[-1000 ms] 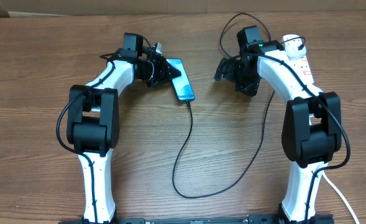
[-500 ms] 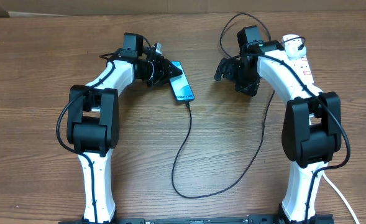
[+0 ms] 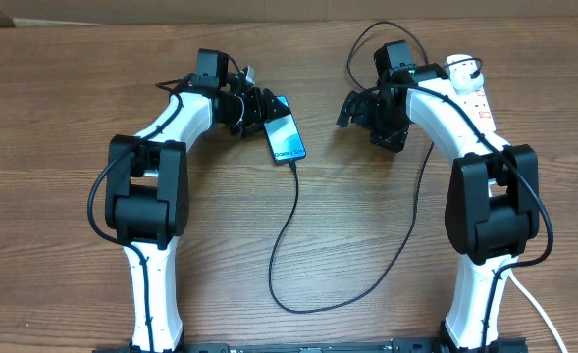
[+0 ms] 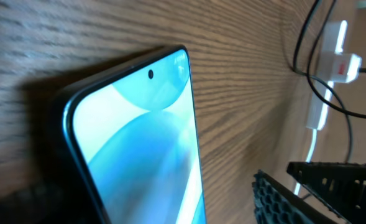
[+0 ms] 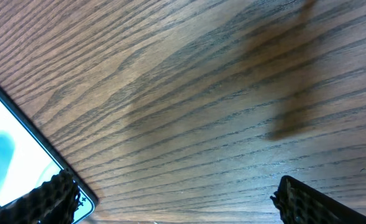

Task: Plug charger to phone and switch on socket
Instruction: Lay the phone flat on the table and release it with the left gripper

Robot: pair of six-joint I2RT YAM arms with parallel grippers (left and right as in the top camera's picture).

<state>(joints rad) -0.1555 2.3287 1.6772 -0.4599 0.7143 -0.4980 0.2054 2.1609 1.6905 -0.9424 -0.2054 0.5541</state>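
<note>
The charger (image 3: 290, 230) tip looks seated in the near end of the phone (image 3: 287, 138), so I judge the plugging finished and the switch step due. The right gripper (image 3: 349, 110), jaws wide and empty, hovers between phone and socket (image 3: 481, 101), and would need to reach toward the far right corner and press a red-marked switch with 1 fingertip. The left gripper (image 3: 267, 110) is spread too, the phone's far end between its 2 fingers with 1 pad clear of its edge; the phone lies near the far edge, left of centre, slim, dark-rimmed, its screen lit pale blue-teal.
</note>
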